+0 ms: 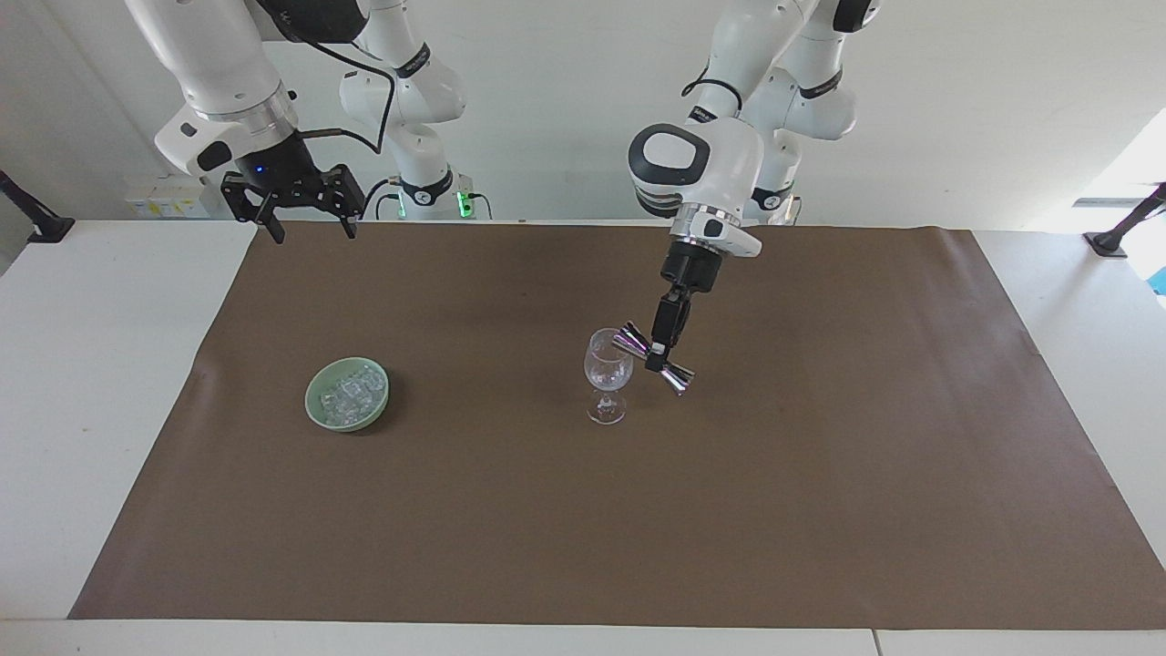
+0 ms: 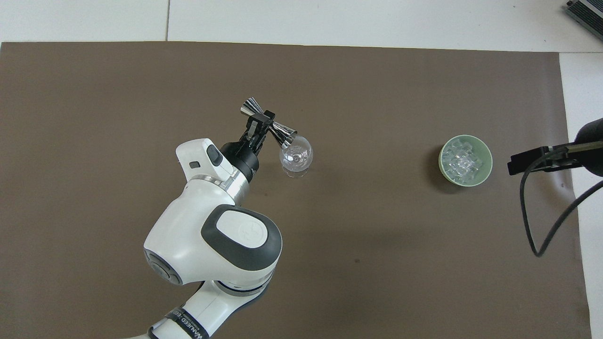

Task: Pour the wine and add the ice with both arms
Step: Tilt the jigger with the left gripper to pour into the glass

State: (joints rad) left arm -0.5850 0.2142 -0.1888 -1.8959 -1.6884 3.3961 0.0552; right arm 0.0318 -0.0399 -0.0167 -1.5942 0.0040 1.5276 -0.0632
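Observation:
A clear wine glass (image 1: 608,374) (image 2: 296,157) stands upright near the middle of the brown mat. My left gripper (image 1: 657,359) (image 2: 262,121) is shut on the waist of a silver double-cone jigger (image 1: 638,347) (image 2: 281,134). The jigger is tilted, its lower mouth at the glass's rim. No wine shows in either view. The ice (image 1: 350,392) (image 2: 463,160) is heaped in a pale green dish (image 1: 315,412) (image 2: 488,156) toward the right arm's end. My right gripper (image 1: 313,235) (image 2: 527,160) hangs open in the air over the mat's side edge by the dish and holds nothing.
The brown mat (image 1: 820,474) covers most of the white table (image 1: 91,383). A black cable (image 2: 541,226) hangs from the right arm over the mat's edge next to the dish.

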